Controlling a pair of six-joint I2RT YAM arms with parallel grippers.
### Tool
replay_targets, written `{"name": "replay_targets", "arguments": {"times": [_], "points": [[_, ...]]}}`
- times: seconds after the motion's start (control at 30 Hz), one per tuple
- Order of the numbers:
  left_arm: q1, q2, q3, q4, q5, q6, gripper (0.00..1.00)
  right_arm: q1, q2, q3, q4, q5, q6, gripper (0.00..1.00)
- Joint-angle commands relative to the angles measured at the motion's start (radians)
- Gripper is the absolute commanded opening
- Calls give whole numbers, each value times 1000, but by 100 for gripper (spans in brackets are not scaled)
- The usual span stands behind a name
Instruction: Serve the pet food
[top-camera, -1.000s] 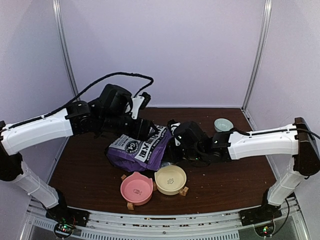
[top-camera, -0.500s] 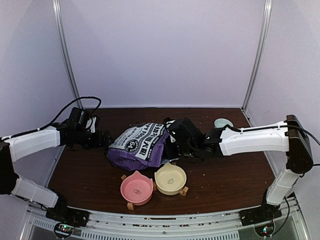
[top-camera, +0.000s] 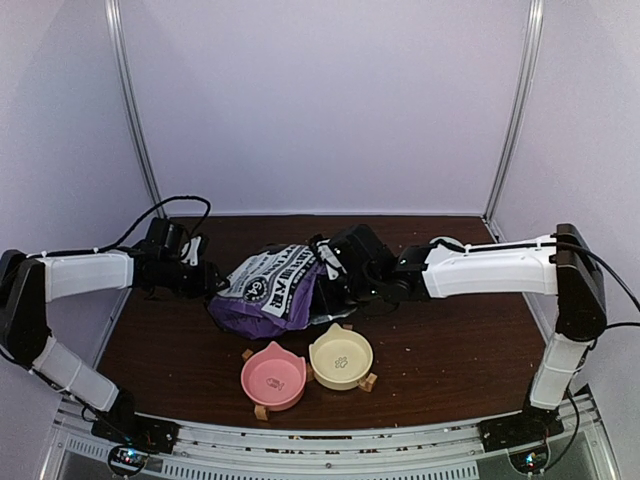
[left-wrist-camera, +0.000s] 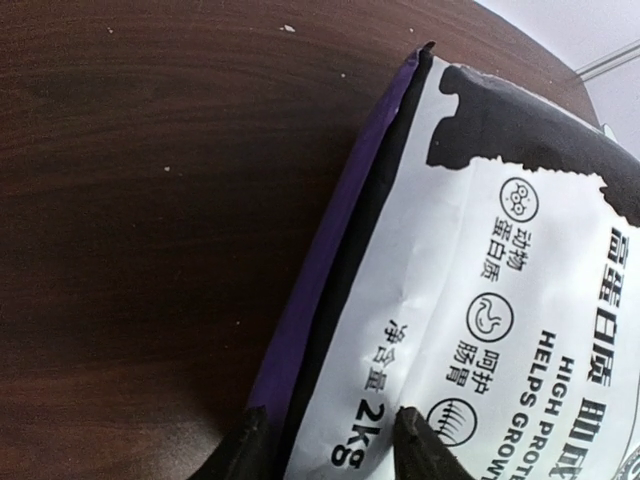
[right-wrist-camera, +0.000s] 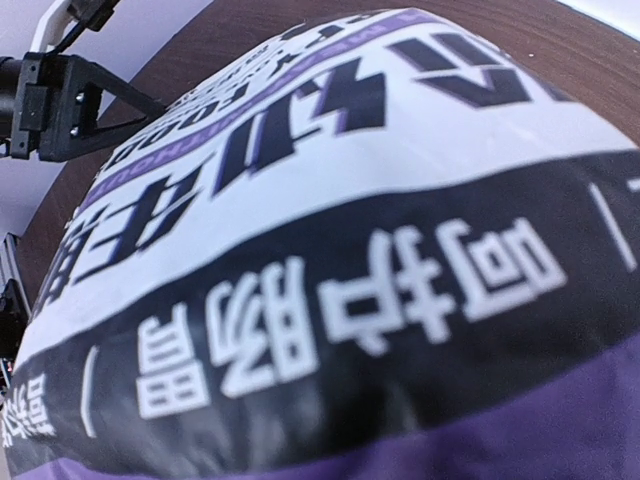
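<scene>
The purple "PUPPY FOOD" bag with a white label lies on the brown table, bulging up. No kibble shows in any view. My left gripper is low at the bag's left end. In the left wrist view it is open, and its two dark fingertips straddle the bag's purple edge. My right gripper is pressed against the bag's right end. The bag fills the right wrist view, and that gripper's fingers are hidden.
A pink cat-ear bowl and a cream bowl stand on wooden stands at the front, just below the bag; both look empty. White walls and metal posts enclose the table. The left arm's wrist shows in the right wrist view.
My left arm came down from above the bag to the table's left side and closed in on the bag's left edge. My right gripper pushed left, and the bag shifted and bulged.
</scene>
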Motion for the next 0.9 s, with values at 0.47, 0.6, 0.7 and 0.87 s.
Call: {"name": "replay_targets", "arguments": {"times": [0.47, 0.6, 0.7, 0.87], "points": [[1, 20, 4, 11, -40, 1, 15, -45, -133, -25, 40, -514, 166, 11], [0, -12, 30, -21, -79, 30, 27, -73, -215, -109, 129, -556, 269, 11], [0, -43, 82, -89, -120, 74, 51, -90, -257, -173, 225, -577, 348, 11], [-2, -134, 202, -238, -174, 167, 75, -96, -267, -191, 316, -576, 408, 11]]}}
